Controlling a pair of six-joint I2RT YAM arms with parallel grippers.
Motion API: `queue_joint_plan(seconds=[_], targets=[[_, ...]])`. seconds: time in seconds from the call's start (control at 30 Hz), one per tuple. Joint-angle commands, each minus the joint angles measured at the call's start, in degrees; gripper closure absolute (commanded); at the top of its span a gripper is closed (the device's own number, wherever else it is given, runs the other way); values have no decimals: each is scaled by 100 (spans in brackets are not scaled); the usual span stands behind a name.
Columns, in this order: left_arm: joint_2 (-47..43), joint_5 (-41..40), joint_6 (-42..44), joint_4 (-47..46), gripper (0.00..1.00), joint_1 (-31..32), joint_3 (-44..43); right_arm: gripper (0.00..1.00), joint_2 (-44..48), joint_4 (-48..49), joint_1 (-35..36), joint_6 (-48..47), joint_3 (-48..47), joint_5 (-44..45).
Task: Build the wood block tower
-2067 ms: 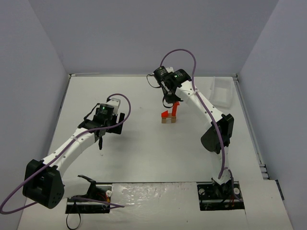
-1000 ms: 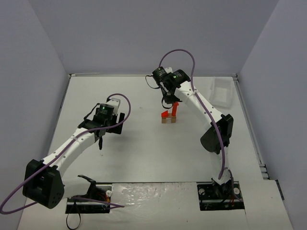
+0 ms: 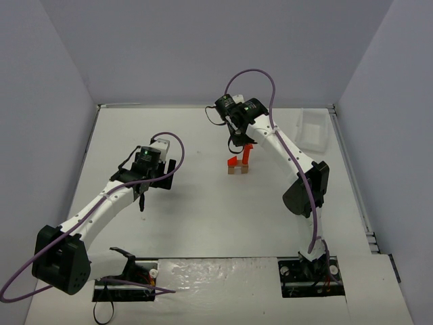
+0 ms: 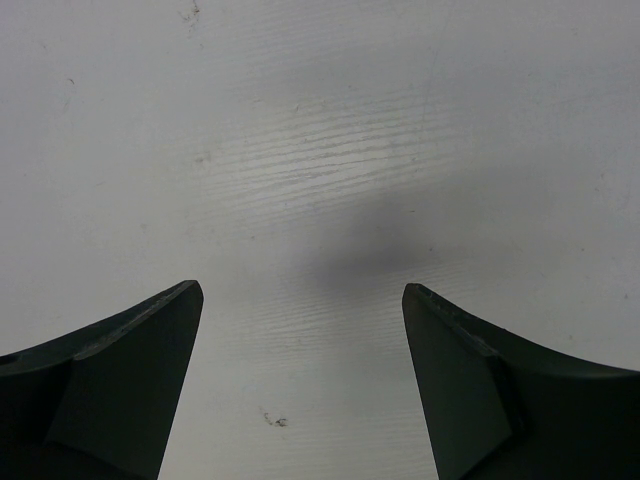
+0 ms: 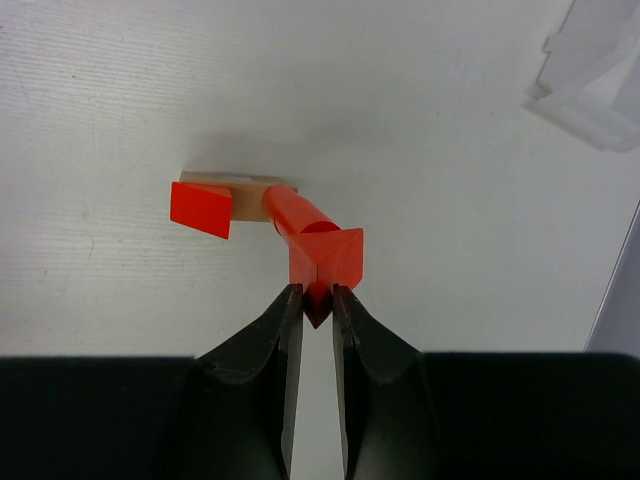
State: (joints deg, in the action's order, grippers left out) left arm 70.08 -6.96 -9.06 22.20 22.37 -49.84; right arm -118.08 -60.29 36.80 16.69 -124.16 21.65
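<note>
The tower stands mid-table: a tan rectangular block lies flat, with a red wedge on its left end and a red cylinder upright on its right end. In the right wrist view I see the tan block, the left wedge and the cylinder. My right gripper is shut on a second red wedge, holding it at the cylinder's top. My left gripper is open and empty over bare table, to the left of the tower.
A white rectangular tray sits at the back right, also at the top right of the right wrist view. Walls enclose the table on the left, back and right. The arm bases stand at the near edge.
</note>
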Motion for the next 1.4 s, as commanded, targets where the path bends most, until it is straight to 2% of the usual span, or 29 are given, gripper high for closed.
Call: queue_joint_plan(seconds=[0.0,0.5,0.8,1.37], targets=[[-144,-42,-52,-145,22,-22,-122,85,157,-9,21,98,-12,150],[-153,-42,-61,-147,21,-22,-122,84,163,10,21,114,41,157],[-167,-51,-61,-145,22,-22,-122,99,224,44,21,133,50,208],[-146,-51,-61,-145,21,-22,-122,100,423,44,65,158,-61,435]])
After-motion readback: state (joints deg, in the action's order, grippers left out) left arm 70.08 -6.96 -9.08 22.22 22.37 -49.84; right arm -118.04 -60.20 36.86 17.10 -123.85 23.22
